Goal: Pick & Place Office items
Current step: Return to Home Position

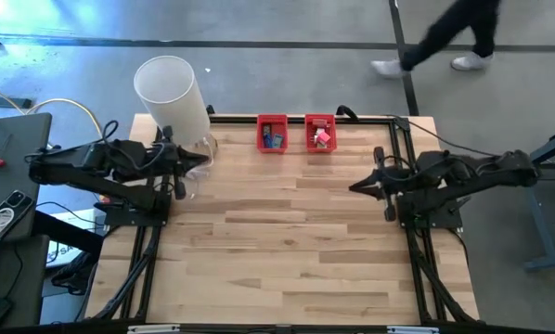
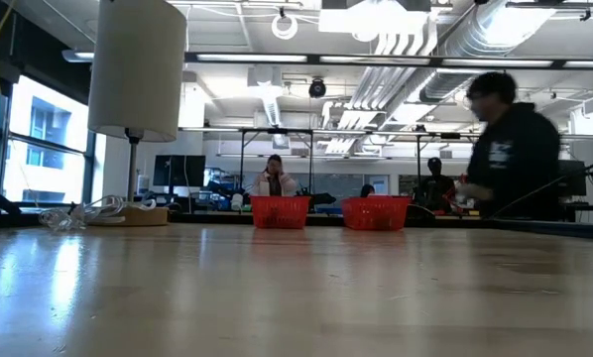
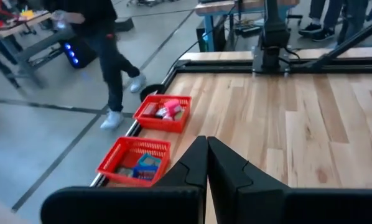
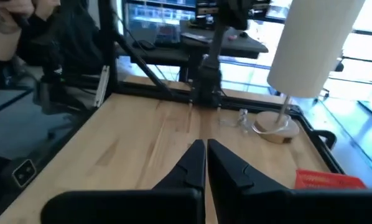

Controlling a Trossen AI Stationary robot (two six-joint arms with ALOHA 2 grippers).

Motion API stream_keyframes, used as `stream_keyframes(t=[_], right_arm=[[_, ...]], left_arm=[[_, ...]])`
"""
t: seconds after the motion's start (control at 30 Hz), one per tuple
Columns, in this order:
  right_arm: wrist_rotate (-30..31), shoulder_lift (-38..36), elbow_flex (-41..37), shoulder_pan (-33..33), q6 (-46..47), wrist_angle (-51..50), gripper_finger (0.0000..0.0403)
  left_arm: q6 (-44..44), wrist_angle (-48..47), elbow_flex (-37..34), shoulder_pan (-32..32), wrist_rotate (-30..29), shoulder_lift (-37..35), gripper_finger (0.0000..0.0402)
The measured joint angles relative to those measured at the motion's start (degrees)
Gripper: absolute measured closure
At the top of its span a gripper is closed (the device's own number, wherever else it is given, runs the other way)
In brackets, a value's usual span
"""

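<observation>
Two red bins stand side by side at the table's far edge: the left bin (image 1: 272,134) holds blue and teal office items (image 3: 146,165), the right bin (image 1: 320,133) holds red and pink ones (image 3: 166,111). My left gripper (image 1: 206,160) is shut with nothing between its fingers, drawn back over the table's left side near the lamp. My right gripper (image 1: 354,186) is shut on nothing too, drawn back over the right side. In the low view both bins (image 2: 280,211) (image 2: 376,212) stand on the far edge, and neither gripper shows there.
A tall white cylinder lamp (image 1: 171,93) stands on a round wooden base (image 4: 275,129) at the far left corner, with clear plastic (image 4: 236,118) beside it. A person (image 1: 445,37) walks past beyond the far edge. The wooden tabletop (image 1: 287,250) stretches bare between the arms.
</observation>
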Motion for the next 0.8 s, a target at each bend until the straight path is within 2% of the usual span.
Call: stream_keyframes(t=[0.23,0.37,0.57,0.8], right_arm=[[-1.23,-7.77,-4.94,-2.94,0.6,0.53,0.0399],[-2.47,-11.09,-10.17,-2.91,0.35,5.1,0.0399],[-3.99,-14.22,-19.65,-2.92,-2.37,12.98,0.0399],[-4.51,-18.86,-26.56,-6.17,-1.8,14.89,0.0399]], left_arm=[[-3.65,-2.64,-3.29,0.34,0.98,-6.12,0.0401],[-4.66,-2.47,-6.24,-0.11,0.98,-9.27,0.0401],[-6.11,-0.47,-12.81,-0.22,0.97,-14.42,0.0401],[-7.14,3.01,-20.29,-0.22,1.0,-22.05,0.0401]])
